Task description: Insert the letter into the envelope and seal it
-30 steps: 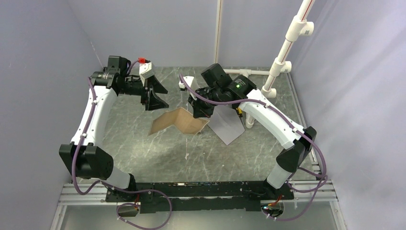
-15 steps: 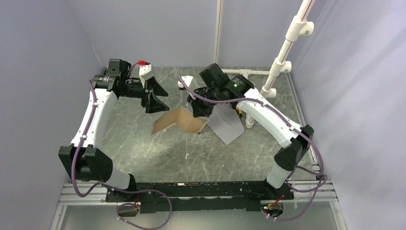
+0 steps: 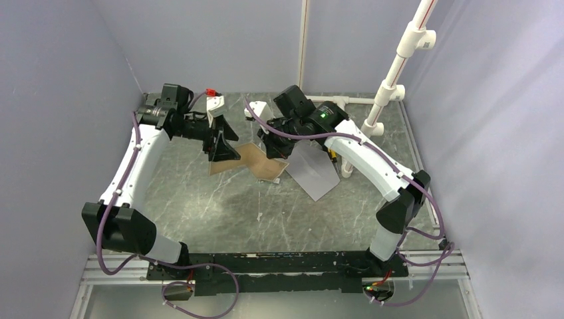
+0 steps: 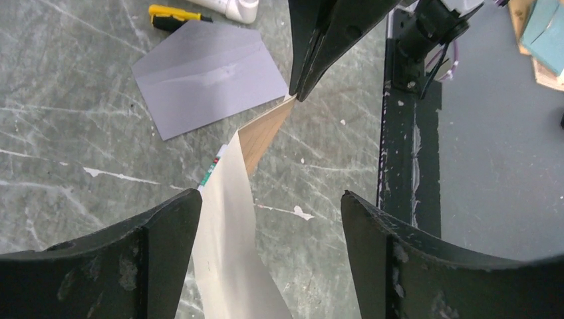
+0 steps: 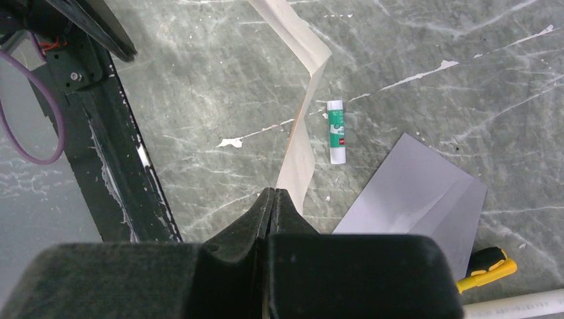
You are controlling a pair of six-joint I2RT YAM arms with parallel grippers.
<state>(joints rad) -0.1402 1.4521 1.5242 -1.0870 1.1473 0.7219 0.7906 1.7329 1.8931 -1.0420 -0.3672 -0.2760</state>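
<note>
The tan letter (image 3: 256, 161) hangs bent above the table, its right corner pinched in my shut right gripper (image 3: 274, 154). The right wrist view shows the sheet (image 5: 299, 149) rising from the closed tips (image 5: 274, 193) and curling away. My left gripper (image 3: 225, 143) is open around the letter's left end; in its wrist view the pale sheet (image 4: 229, 246) runs between the fingers (image 4: 271, 194), close beside the left one (image 4: 159, 252). I cannot tell whether they touch. The grey envelope (image 3: 312, 174) lies flat on the table to the right of the letter, flap unfolded (image 4: 209, 76).
A green-and-white glue stick (image 5: 337, 131) lies on the table under the letter. A yellow-handled tool (image 5: 489, 266) and a white pipe stand (image 3: 392, 73) sit beyond the envelope. The black base rail (image 4: 399, 133) runs along the near edge.
My left gripper has moved only a little, from near the letter's left end to around it. The letter has kept about the same bent shape. The right gripper has stayed shut on its corner.
</note>
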